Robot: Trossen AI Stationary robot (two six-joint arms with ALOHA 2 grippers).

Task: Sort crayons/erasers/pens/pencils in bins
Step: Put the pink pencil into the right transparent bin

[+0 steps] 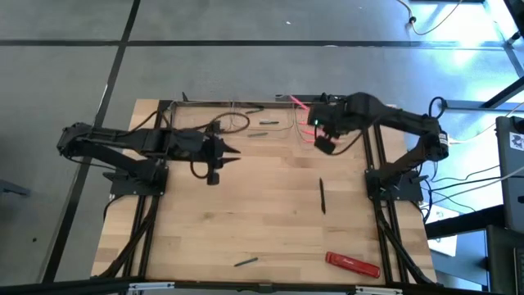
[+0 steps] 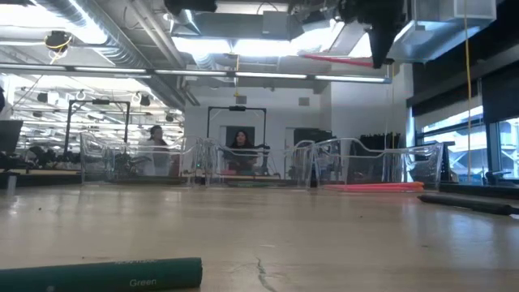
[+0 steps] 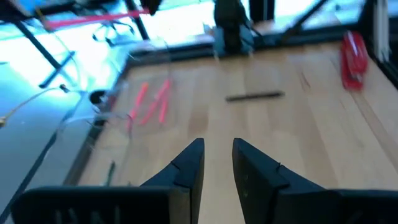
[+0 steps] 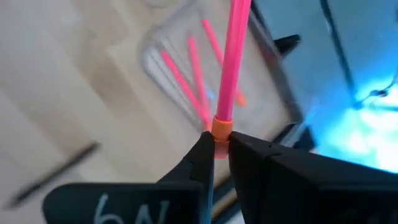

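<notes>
A long bright pink pen with an orange collar (image 4: 225, 81) is clamped at that collar between the two dark fingers of the right pincer (image 4: 217, 146). Seen from above, the right pincer (image 1: 325, 142) hangs over the far right part of the pale wooden counter (image 1: 270, 221), above the rightmost clear plastic bin (image 4: 205, 74), and the pen (image 1: 296, 104) juts away from it toward the counter's far edge. In that bin lie three more thin pink sticks (image 4: 186, 81). From counter height the held pen (image 2: 340, 59) sits high up, well above the row of three clear bins (image 2: 243, 162) at the far edge.

A thin black pencil (image 1: 322, 197) lies loose on the counter to the right of centre, well apart from both arms. A short grey-green crayon (image 1: 246, 262) lies near the front edge, and a wide flat red bar with white marks (image 1: 353, 264) lies at the front right.

The left pincer (image 1: 230, 153) hovers over the counter just in front of the bins, its fingers (image 3: 186, 168) a little apart and holding nothing.
</notes>
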